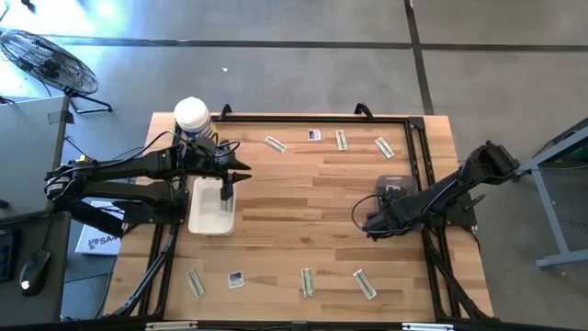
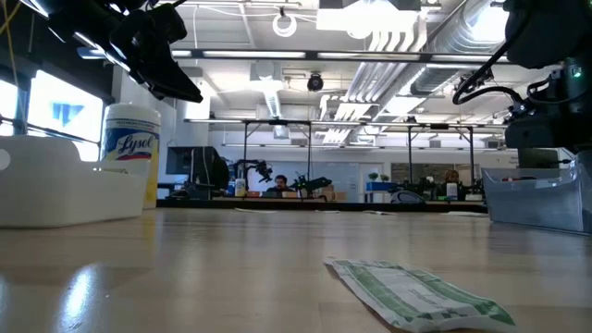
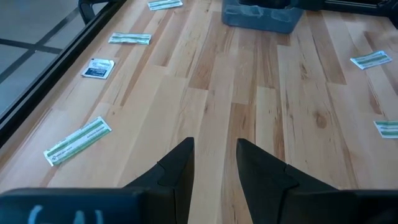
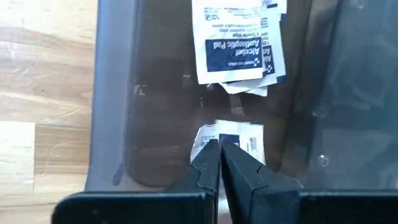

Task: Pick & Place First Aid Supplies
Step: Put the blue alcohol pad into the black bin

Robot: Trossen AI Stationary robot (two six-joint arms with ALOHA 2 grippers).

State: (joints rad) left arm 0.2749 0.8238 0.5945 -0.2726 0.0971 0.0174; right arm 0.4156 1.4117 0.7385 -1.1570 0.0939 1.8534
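First aid supplies lie scattered on the wooden table: pale green strips (image 1: 341, 140) and a white square (image 1: 314, 135) along the far edge, and more strips (image 1: 308, 281) and a square (image 1: 236, 279) along the near edge. My right gripper (image 4: 219, 142) reaches down into a clear grey bin (image 1: 393, 184) and is shut on a white square packet (image 4: 239, 134) with blue print. More such packets (image 4: 233, 43) lie in the bin. My left gripper (image 3: 214, 163) hangs open over a white tray (image 1: 207, 216) with nothing between its fingers. My right gripper pinches the white packet by one edge (image 4: 217, 129) between its two fingertips. The fingers come steeply from above, pointing down into the bin. The packet sticks out past the fingertips, low inside the bin; I cannot tell whether it touches the bin's floor.
A yellow canister with a white lid (image 1: 191, 115) stands just beyond the white tray. A black rail (image 1: 312, 118) frames the table's far edge and sides. One strip (image 2: 416, 291) lies near the front edge. The table's middle is bare wood (image 1: 303, 207).
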